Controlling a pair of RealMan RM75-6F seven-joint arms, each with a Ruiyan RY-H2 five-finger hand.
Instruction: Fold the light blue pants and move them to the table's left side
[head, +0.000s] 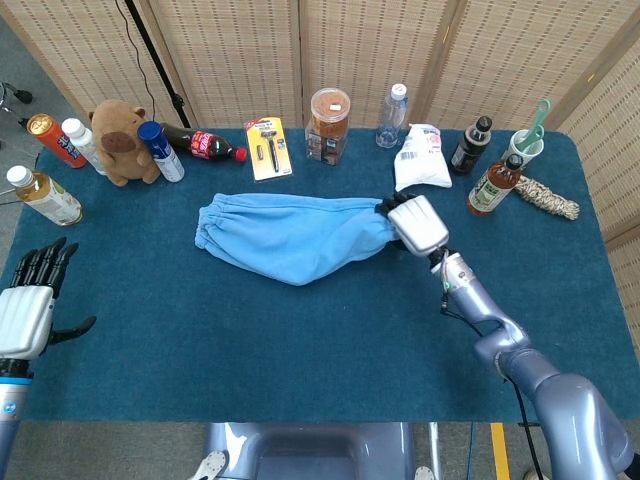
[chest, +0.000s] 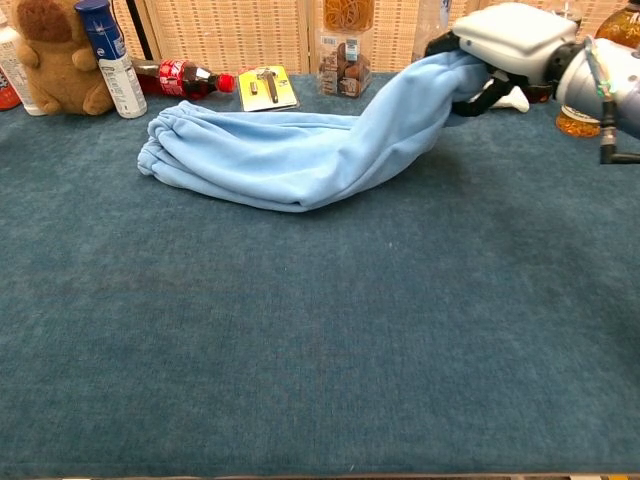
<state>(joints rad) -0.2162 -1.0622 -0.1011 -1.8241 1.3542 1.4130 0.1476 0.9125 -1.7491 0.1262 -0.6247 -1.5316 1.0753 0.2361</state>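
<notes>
The light blue pants (head: 290, 236) lie folded lengthwise across the middle of the table, the waistband end at the left (chest: 165, 150). My right hand (head: 415, 224) grips the pants' right end and holds it raised off the cloth, so the fabric slopes up to the hand (chest: 505, 40) in the chest view. Over the near left table edge my left hand (head: 25, 310) hovers with fingers spread, holding nothing. It does not show in the chest view.
Along the back stand a brown plush toy (head: 118, 140), a blue bottle (head: 160, 150), a cola bottle (head: 212, 146), a yellow razor pack (head: 267, 148), a snack jar (head: 328, 124), a water bottle (head: 393, 114), a white bag (head: 420, 158) and dark bottles (head: 470, 145). A tea bottle (head: 42, 196) stands at the far left.
</notes>
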